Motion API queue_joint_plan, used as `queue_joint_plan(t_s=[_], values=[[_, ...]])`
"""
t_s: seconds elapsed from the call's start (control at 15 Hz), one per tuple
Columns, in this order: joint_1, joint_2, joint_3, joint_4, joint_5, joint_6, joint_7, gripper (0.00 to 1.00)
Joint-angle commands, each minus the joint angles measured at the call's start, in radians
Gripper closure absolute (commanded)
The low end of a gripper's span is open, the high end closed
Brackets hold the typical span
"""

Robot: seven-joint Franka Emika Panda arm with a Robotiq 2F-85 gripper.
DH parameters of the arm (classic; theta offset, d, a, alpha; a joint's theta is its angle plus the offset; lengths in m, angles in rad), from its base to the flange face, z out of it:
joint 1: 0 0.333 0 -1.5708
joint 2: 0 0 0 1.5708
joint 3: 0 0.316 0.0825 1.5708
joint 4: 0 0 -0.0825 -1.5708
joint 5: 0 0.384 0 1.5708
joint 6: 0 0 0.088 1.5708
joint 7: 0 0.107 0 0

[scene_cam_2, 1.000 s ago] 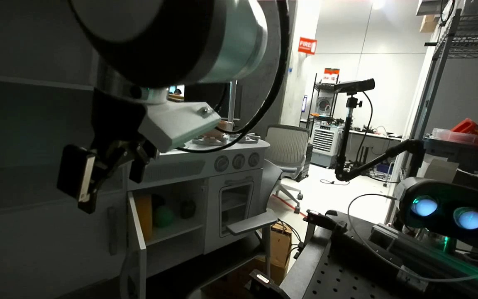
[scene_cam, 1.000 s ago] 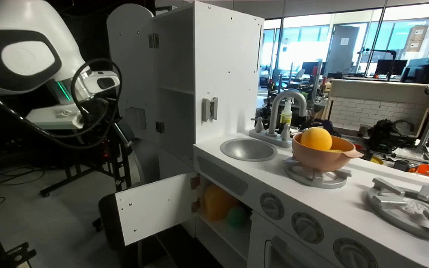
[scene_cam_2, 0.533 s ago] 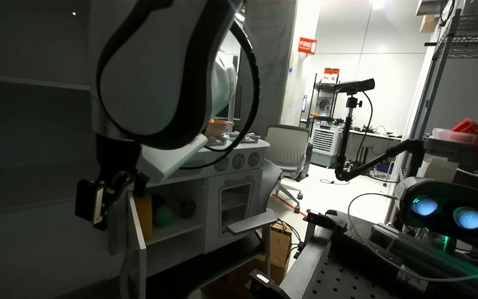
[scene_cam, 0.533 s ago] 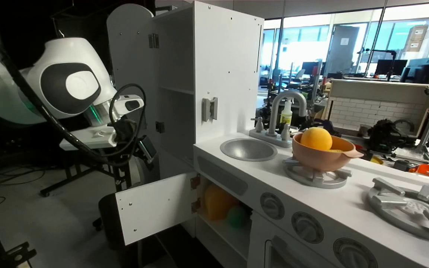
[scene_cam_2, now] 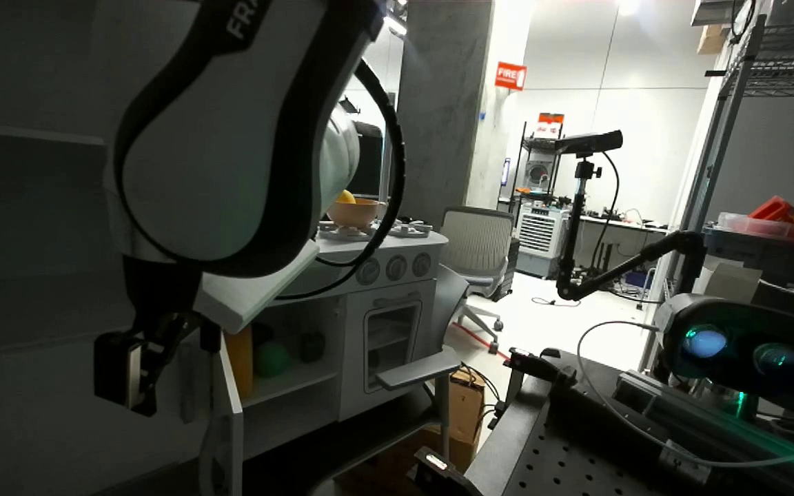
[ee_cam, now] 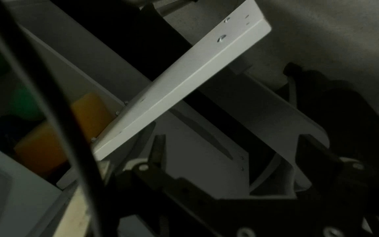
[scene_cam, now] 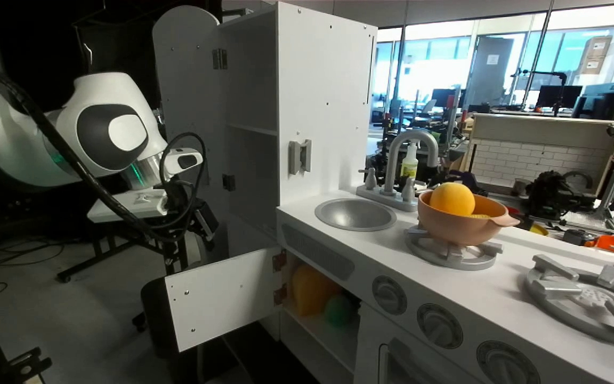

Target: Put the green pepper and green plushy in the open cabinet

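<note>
Angular tool (ee_cam: 231, 142) near flat cabinet door (scene_cam: 224, 298)

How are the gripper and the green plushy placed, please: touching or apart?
Apart: an exterior view shows the cabinet door and orange toy between the gripper and green plushy.

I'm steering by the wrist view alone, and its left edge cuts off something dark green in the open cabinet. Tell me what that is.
Observer: Most likely the green pepper. An exterior view shows it whole in the open cabinet, to the right of the green plushy as that picture lies.
Operator: Now report what's on the counter; I don't get its top.
Observer: A peach bowl sits on a burner, with an orange ball rising above the rim.
Operator: Then the tall cupboard. Its upper part is out of my view.
Observer: An exterior view shows that part open, with a shelf inside.
</note>
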State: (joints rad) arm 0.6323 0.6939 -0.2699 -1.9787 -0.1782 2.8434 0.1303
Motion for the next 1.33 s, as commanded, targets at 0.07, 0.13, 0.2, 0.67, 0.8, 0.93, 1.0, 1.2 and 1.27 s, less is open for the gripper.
queue_joint_plan(t_s=[0.07,0.13,0.2,0.67,0.8,0.93,1.0,1.2,1.27], values=[[-0.061,0.072,0.043,0.104,-0.048,-0.065,0.026,0.0],[-0.071,0.088,0.049,0.118,-0.052,-0.064,0.026,0.0],[-0.076,0.102,0.052,0.133,-0.055,-0.069,0.028,0.0],[-0.099,0.168,0.049,0.218,-0.071,-0.099,0.037,0.0],[-0.116,0.182,0.046,0.236,-0.074,-0.108,0.035,0.0],[-0.142,0.196,0.042,0.258,-0.077,-0.115,0.028,0.0],[-0.153,0.201,0.04,0.269,-0.078,-0.122,0.028,0.0],[-0.206,0.223,0.031,0.318,-0.084,-0.146,0.018,0.0],[-0.225,0.232,0.029,0.337,-0.086,-0.156,0.015,0.0]])
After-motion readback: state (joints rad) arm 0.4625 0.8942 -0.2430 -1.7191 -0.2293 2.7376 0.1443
